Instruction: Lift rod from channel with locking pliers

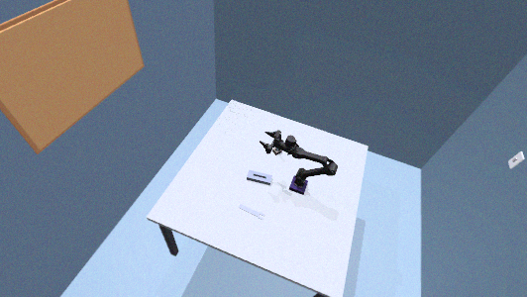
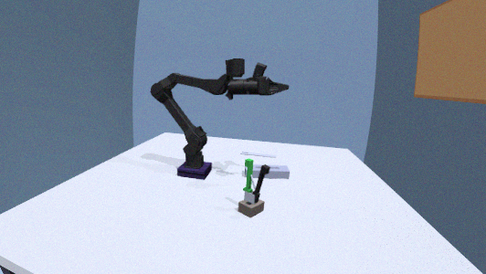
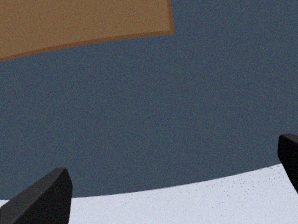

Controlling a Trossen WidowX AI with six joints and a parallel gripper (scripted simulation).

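The locking pliers (image 2: pixel 248 175) stand upright in the exterior view, with one green and one black handle pointing up and grey jaws down at the brown holster block (image 2: pixel 250 209) (image 1: pixel 277 152). In the top view the arm mostly hides them. The pale channel block (image 1: pixel 253 177) (image 2: pixel 280 173) lies on the table with a narrow dark slot in its top. The rod cannot be told apart inside the slot. My gripper (image 1: pixel 263 138) (image 2: pixel 288 87) (image 3: pixel 177 163) is wide open and empty, roughly level, high above the table and well above the pliers. The wrist view shows neither pliers nor channel.
A thin, flat, pale strip (image 1: pixel 252 212) (image 2: pixel 258 154) lies on the white table (image 1: pixel 198 198) (image 2: pixel 137 228), on the far side of the channel block from the holster. The dark purple arm base (image 1: pixel 298 185) (image 2: pixel 195 170) stands beside the block. A brown panel (image 1: pixel 74 74) (image 2: pixel 452 59) (image 3: pixel 85 25) hangs on the wall.
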